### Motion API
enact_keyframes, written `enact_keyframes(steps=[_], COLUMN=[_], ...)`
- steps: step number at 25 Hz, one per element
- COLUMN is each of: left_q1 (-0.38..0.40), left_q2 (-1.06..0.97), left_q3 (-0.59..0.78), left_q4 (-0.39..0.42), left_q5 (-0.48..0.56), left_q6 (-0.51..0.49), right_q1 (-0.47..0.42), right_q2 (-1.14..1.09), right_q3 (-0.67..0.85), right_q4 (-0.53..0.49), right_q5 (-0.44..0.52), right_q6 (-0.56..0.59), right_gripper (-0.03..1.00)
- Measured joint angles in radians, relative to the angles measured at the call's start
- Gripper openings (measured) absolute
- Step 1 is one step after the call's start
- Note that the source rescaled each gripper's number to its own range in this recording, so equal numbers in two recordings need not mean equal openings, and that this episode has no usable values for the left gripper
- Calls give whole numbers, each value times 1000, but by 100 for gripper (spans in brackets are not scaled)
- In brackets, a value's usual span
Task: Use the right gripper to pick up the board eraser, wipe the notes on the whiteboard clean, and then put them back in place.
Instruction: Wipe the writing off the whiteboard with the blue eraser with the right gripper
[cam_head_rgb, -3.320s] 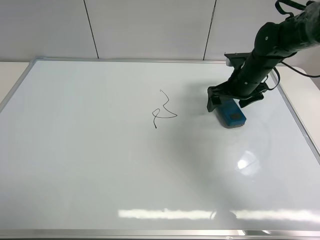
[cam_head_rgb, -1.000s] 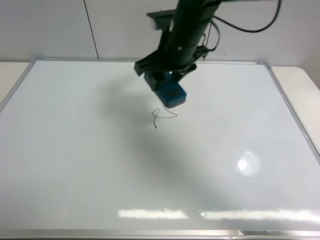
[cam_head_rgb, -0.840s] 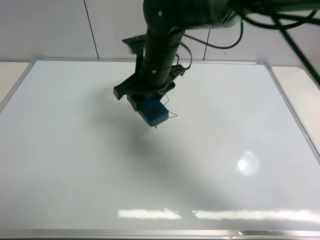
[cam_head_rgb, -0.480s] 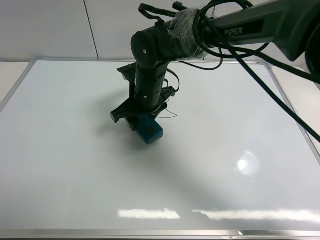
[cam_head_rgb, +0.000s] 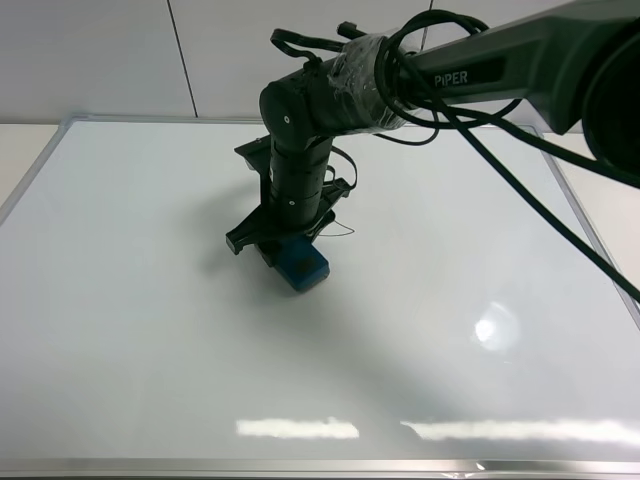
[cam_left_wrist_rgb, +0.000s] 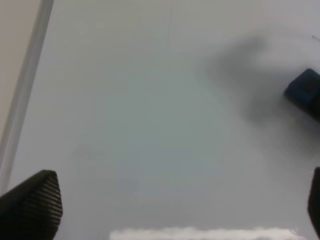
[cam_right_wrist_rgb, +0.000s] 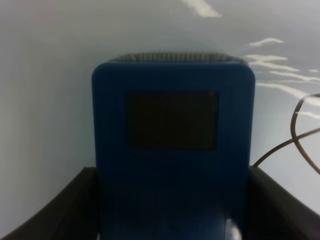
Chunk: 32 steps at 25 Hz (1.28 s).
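Board eraser (cam_head_rgb: 302, 268): teal-blue block, low on the whiteboard (cam_head_rgb: 150, 330), left of the board's centre in the high view, its long axis angled toward the near right. It appears to sit on the white surface with its shadow tight under it; full contact of the underside cannot be confirmed. In the right wrist view the board eraser (cam_right_wrist_rgb: 172, 150) fills the frame, one dark grey square patch facing the camera and a ribbed dark edge at its far end. Right gripper (cam_head_rgb: 280, 246): clamped on the eraser's two long sides, a black finger (cam_right_wrist_rgb: 60, 210) pressed to each flank, spread only as wide as the block. The arm comes in from the upper right and stands steeply over the eraser, glossy wrapped joints and black cables above it. Notes (cam_head_rgb: 345, 232): a thin black stroke shows just beside the arm on its right, close to the eraser but not under it; the same dark loop (cam_right_wrist_rgb: 295, 135) curves past the eraser's side in the wrist view. Left gripper (cam_left_wrist_rgb: 172, 207): jaws wide apart, holding nothing, hovering over bare board, with the eraser (cam_left_wrist_rgb: 305, 92) off at the frame edge. Silver-grey frame (cam_head_rgb: 30, 180) borders the board; glare patches near the front edge.
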Motion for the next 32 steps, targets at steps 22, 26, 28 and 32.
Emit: enact_keyframes(steps=[22,26,28,32], left_q1=[0,0,0,0], left_q2=[0,0,0,0], left_q3=[0,0,0,0], left_q4=[0,0,0,0], left_q5=[0,0,0,0], left_q6=[0,0,0,0], right_q1=[-358,-372,-364,-312], right_q2=[0,0,0,0], right_q3=[-13,-13,-13,-13], right_q4=[-43,-53,-55,-77], right_q5=[8,14,14,12], right_q6=[13,10,10,5], right_gripper=[1,1,1,1])
